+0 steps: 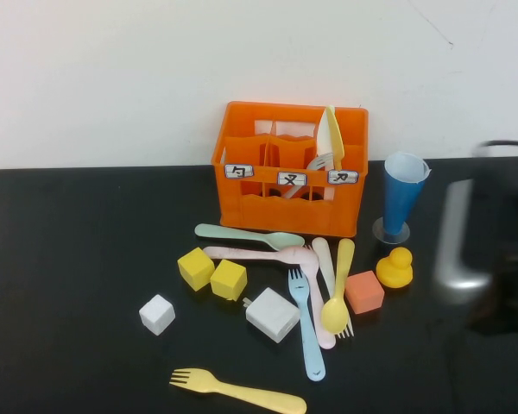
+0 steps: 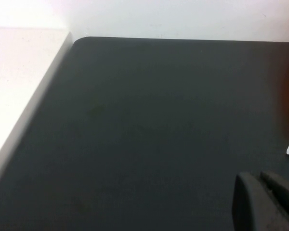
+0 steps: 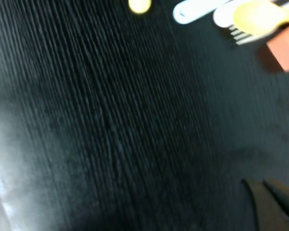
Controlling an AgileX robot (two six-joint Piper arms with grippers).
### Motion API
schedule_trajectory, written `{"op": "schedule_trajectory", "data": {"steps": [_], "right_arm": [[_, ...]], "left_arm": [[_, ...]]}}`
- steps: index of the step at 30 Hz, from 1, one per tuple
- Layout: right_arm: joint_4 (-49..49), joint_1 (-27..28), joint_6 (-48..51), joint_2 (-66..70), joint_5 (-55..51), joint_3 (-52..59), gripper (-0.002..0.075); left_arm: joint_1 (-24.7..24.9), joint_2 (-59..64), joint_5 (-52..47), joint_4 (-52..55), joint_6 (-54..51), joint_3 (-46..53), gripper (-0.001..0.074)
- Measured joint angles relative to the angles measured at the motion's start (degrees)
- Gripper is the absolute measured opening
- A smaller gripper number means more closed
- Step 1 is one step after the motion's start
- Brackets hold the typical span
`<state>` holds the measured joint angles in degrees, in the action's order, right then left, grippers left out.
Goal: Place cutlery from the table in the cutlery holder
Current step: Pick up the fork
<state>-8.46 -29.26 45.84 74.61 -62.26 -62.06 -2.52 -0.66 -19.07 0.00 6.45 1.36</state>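
Note:
The orange cutlery holder (image 1: 289, 185) stands at the back middle of the black table (image 1: 78, 259), with a yellow piece and a pale fork in its right compartment. In front of it lie a mint spoon (image 1: 250, 235), a pink spoon (image 1: 259, 254), a cream fork (image 1: 325, 263), a yellow spoon (image 1: 338, 291), a light blue fork (image 1: 307, 328) and a yellow fork (image 1: 237, 390). My right arm (image 1: 459, 250) is a blur at the right. My right gripper (image 3: 260, 184) is shut and empty, high over bare table near the yellow spoon (image 3: 260, 14). My left gripper (image 2: 257, 178) is shut and empty over the table's left part.
A blue cone cup (image 1: 403, 197) stands right of the holder, with a yellow duck (image 1: 395, 268) in front of it. Two yellow cubes (image 1: 212, 273), two white blocks (image 1: 272, 313) and an orange cube (image 1: 363, 291) lie among the cutlery. The table's left edge (image 2: 38, 103) is near my left gripper.

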Motion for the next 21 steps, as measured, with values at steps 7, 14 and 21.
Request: {"op": "schedule_trajectory", "data": {"steps": [7,14,21], "right_arm": [[4.0,-10.1,-2.5,15.1,-1.5,-11.0,-0.0003],[4.0,-15.6,-3.1,26.8,-2.1,-18.1,0.0064],[4.0,-19.4,-6.4,36.6,0.2,-24.0,0.0400]], "left_arm": [[0.0,0.0,0.0,0.0,0.0,0.0,-0.0001],[0.0,0.0,0.0,0.0,0.0,0.0,-0.0001],[0.0,0.0,0.0,0.0,-0.2,0.0,-0.0001]]}}
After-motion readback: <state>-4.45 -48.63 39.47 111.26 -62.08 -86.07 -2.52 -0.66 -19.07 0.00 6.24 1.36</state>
